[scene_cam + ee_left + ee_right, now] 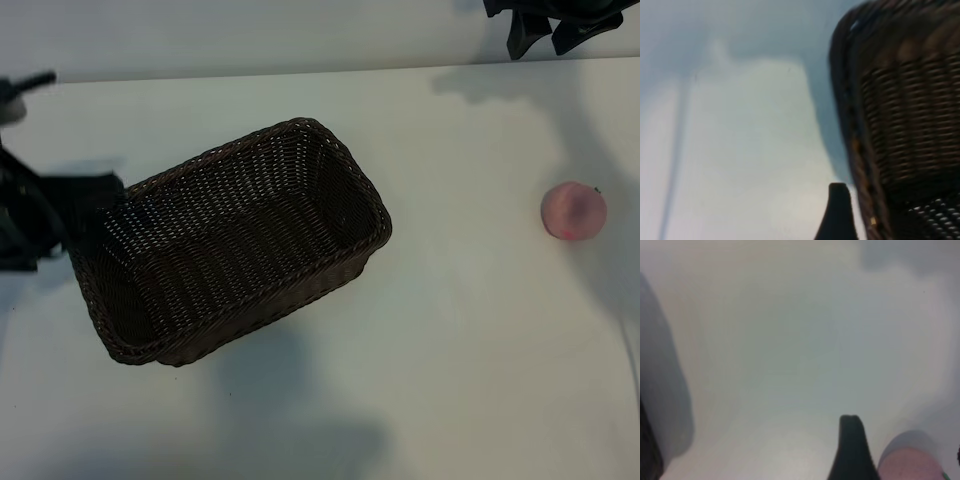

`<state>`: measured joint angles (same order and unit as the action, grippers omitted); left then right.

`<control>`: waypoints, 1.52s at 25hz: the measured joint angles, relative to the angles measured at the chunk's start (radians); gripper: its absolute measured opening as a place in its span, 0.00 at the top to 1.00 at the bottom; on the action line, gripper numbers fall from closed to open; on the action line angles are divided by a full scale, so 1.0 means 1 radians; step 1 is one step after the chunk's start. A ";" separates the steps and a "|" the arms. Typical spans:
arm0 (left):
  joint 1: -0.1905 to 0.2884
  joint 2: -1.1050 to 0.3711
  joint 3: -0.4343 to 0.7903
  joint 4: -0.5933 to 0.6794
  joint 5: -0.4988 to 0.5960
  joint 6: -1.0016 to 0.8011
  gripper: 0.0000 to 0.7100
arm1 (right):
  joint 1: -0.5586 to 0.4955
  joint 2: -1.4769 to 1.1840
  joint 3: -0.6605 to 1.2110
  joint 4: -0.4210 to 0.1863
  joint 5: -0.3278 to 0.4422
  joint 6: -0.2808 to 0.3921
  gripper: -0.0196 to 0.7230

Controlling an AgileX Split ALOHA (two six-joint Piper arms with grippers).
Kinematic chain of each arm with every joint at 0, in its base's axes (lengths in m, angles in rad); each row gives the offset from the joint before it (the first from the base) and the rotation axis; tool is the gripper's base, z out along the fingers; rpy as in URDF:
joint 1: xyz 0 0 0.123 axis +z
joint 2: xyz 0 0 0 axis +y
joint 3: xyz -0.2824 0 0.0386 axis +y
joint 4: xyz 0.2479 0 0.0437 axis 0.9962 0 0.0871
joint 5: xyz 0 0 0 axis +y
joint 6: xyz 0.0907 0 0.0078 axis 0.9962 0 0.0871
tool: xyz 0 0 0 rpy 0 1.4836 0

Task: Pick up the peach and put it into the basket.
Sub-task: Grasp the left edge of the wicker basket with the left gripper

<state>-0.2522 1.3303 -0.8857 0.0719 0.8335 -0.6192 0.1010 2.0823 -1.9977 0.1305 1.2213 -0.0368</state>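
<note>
The peach (573,211), small, round and pink, lies on the white table at the right. In the right wrist view the peach (910,465) shows just beside one dark finger (852,450). My right gripper (548,35) hangs open at the table's far right edge, well short of the peach and holding nothing. The dark woven basket (235,240) stands empty, left of centre and turned at an angle. My left gripper (100,195) is at the basket's left end, open. One of its fingers (837,212) stands just outside the braided rim (847,100).
The bare white tabletop (460,350) spreads between the basket and the peach and along the near side. The table's far edge (300,70) runs behind the basket.
</note>
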 joint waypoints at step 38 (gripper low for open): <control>0.001 0.297 0.168 -0.065 -0.398 -0.112 0.62 | 0.000 0.000 0.000 0.001 0.000 -0.003 0.31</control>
<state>-0.2513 1.6269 -0.7177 0.0073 0.4351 -0.7313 0.1010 2.0823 -1.9977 0.1313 1.2213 -0.0398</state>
